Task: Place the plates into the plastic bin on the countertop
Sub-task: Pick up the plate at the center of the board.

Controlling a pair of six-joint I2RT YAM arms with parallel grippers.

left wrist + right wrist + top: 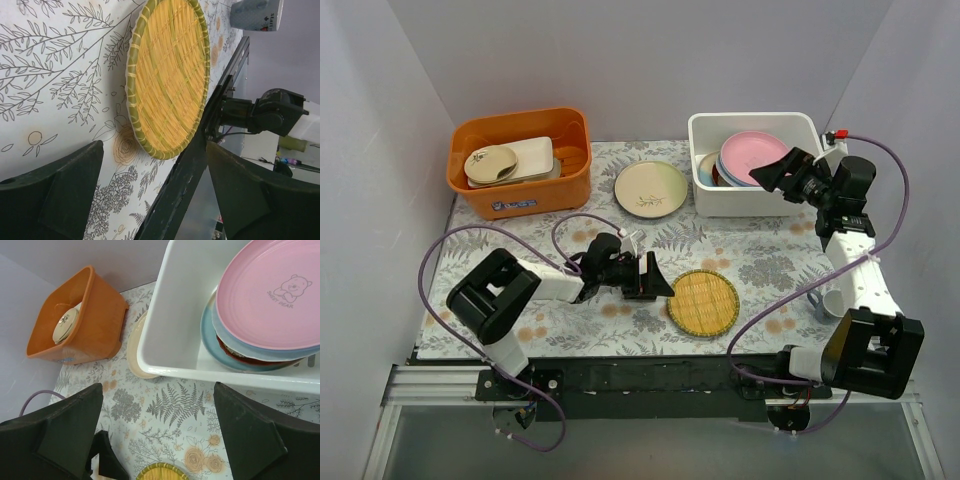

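A yellow textured plate (pixel 703 302) (pixel 170 75) (pixel 160 472) lies flat near the countertop's (pixel 760 265) front edge. My left gripper (pixel 658 278) (pixel 155 146) sits low just left of it, open, with nothing between its fingers. A cream plate with a leaf sprig (pixel 651 188) (pixel 134 347) lies beside the white plastic bin (pixel 740 203) (pixel 185 305). Inside the bin a pink plate (pixel 752 155) (pixel 275 295) tops a leaning stack of blue (pixel 212 337) and dark red plates. My right gripper (pixel 775 172) (pixel 157 390) hovers open over the bin's front rim, holding nothing.
An orange tub (pixel 520 185) (pixel 85 315) with cream dishes stands at the back left. A pale mug (pixel 828 300) (pixel 257 15) sits at the right by the right arm. The black front edge (pixel 650 375) runs just below the yellow plate.
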